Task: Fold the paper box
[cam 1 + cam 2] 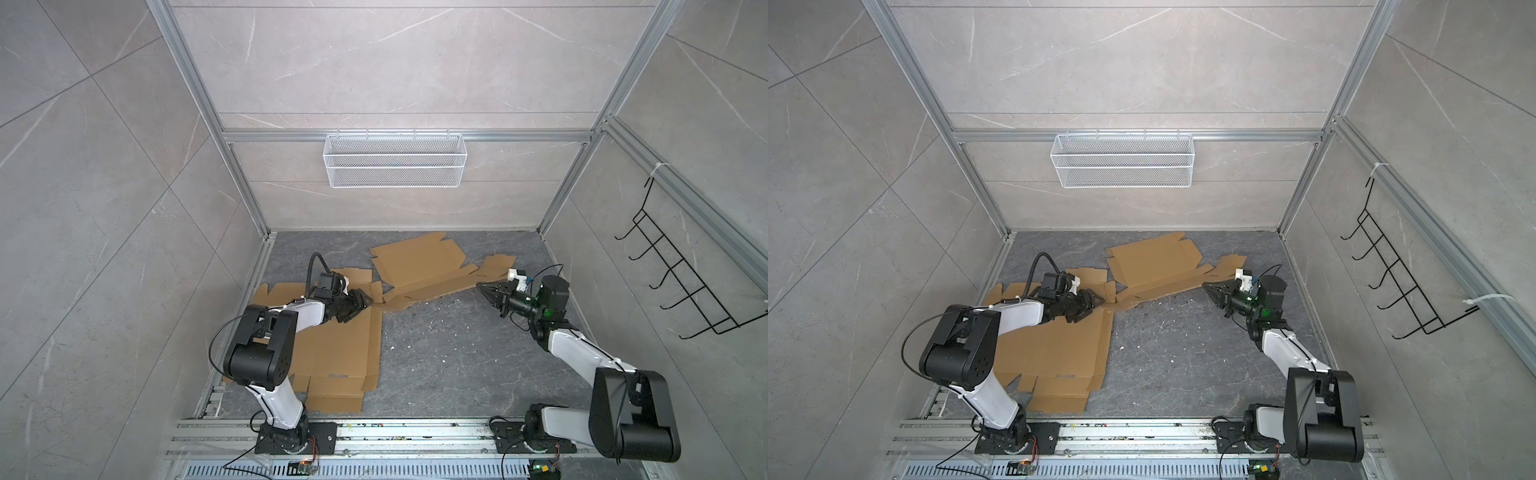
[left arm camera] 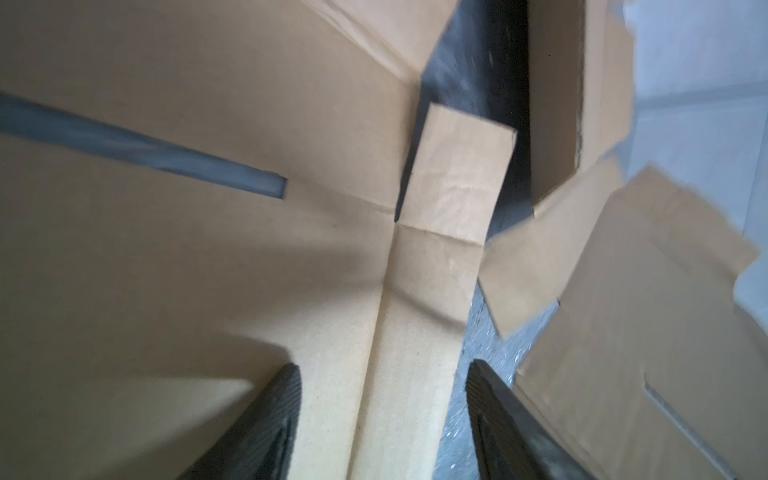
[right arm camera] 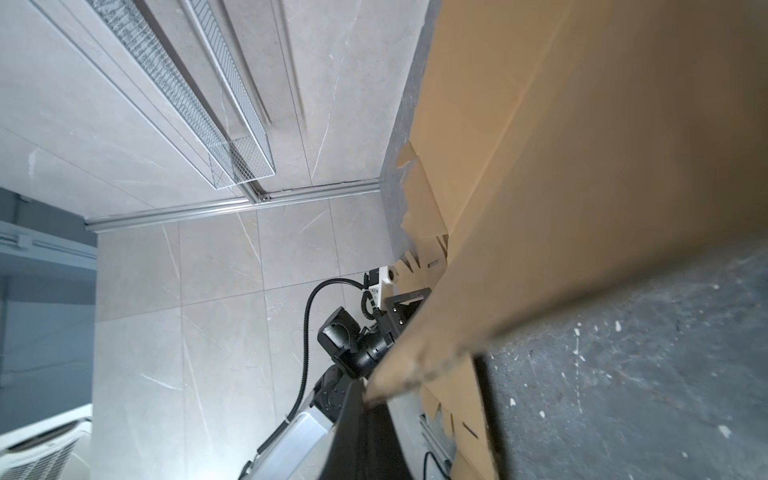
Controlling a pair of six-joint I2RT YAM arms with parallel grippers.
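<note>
The dark, stone-veined table point(image 1: 457, 365) fills the lower middle of both top views. No box stands on it. As I judge it, the folding has barely begun, with every wall and flap left to raise and tuck.

The larger piece, a flat cardboard blank point(image 1: 336, 353), lies at lower left, partly under the left arm. It is matte brown and scored, and its edges are cut into tabs and slots. A second blank point(image 1: 415, 262) sits at upper centre, and its front strip appears tilted up off the table.

The left hand point(image 1: 360, 305) hovers at the flat blank's upper right corner. In its wrist view the ribbed fingers point(image 2: 274, 415) are spread, one above the broad panel and one above mostly bare table, with a narrow creased side strip point(image 2: 411, 353) between them.

The right hand point(image 1: 484, 287) is pressed together at the second blank's right end. A cardboard corner meets its tip, but I cannot tell whether it pinches it.

White flecks point(image 3: 577, 332) dot the table.
</note>
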